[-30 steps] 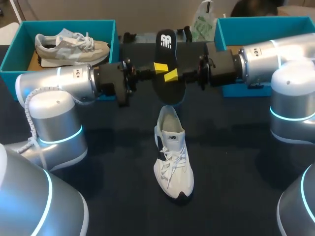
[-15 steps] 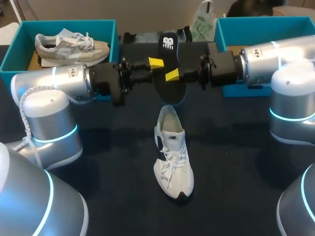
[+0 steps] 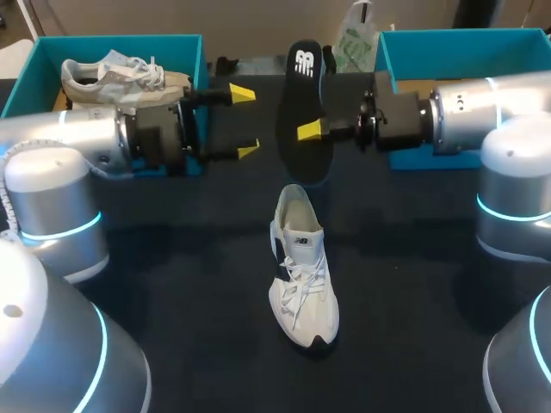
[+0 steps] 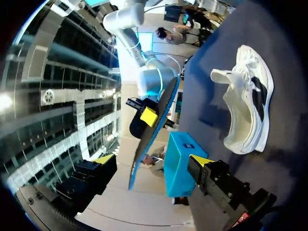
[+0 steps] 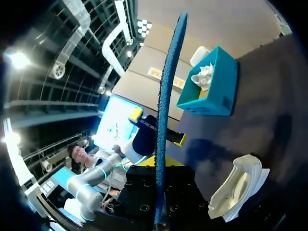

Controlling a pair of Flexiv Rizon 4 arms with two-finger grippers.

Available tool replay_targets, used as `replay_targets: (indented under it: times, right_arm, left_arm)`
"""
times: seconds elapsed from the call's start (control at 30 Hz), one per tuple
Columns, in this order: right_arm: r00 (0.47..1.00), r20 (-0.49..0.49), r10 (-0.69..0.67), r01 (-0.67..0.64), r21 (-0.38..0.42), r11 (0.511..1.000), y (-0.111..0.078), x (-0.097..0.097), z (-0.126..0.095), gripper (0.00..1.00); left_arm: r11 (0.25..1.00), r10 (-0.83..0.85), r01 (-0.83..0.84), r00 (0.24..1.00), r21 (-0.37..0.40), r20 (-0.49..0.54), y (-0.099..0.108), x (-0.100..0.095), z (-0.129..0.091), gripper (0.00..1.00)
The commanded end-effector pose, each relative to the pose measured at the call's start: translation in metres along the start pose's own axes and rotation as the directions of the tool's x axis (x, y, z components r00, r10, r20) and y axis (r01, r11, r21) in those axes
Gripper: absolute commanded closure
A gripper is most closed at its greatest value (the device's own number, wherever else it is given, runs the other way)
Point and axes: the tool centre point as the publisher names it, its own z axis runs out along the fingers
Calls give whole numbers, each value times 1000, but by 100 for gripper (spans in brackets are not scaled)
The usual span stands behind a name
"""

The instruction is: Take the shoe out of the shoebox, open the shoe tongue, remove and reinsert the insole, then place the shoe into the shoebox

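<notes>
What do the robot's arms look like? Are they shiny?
Yes! The left arm and right arm are round, silvery tubes with glowing blue rings at the joints. Their ends are black, and the jaws have bright yellow tips.

dim overhead light on dark table, soft shadow by the shoe, glare in wrist views

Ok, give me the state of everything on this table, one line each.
insole: out of the shoe, held on edge above the table.
right gripper: shut on insole.
left gripper: open, apart from the insole.
white shoe: upright on the table, mouth wide open.
left shoebox: lidless, grey shoe lying inside.
right shoebox: lidless.
</notes>
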Motion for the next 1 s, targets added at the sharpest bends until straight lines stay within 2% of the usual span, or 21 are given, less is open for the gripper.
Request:
replay_targets:
  times: [0.03, 0.13, 0.73, 0.77, 0.87, 0.93, 1.0]
  right_arm:
    - [996, -30, -82, 81, -16, 997, 1, 6, -3, 100]
    - [985, -88, -146, 144, -29, 989, 1, 8, -2, 100]
    - [985, -88, -146, 144, -29, 989, 1, 8, -2, 100]
    - [985, -88, -146, 144, -29, 989, 1, 8, -2, 100]
    - [964, -76, -255, 252, -50, 966, 4, -2, 0, 100]
    - [951, -44, -305, 305, -23, 952, 6, -7, 0, 100]
    - [932, -32, -362, 360, -38, 932, 6, -10, 0, 100]
  left_arm:
    - [988, -150, 149, 988, -30, -44, 0, 1, -8, 0]
    - [983, -179, 173, 979, -63, -97, 3, 9, -9, 0]
    - [983, -179, 173, 979, -63, -97, 3, 9, -9, 0]
    - [972, -226, 216, 967, -89, -116, 2, 10, -12, 0]
    - [949, -306, 286, 937, -131, -170, -2, 16, -17, 0]
    - [930, -358, 332, 914, -155, -192, -6, 19, -20, 0]
    - [917, -392, 359, 891, -176, -228, -9, 24, -23, 0]
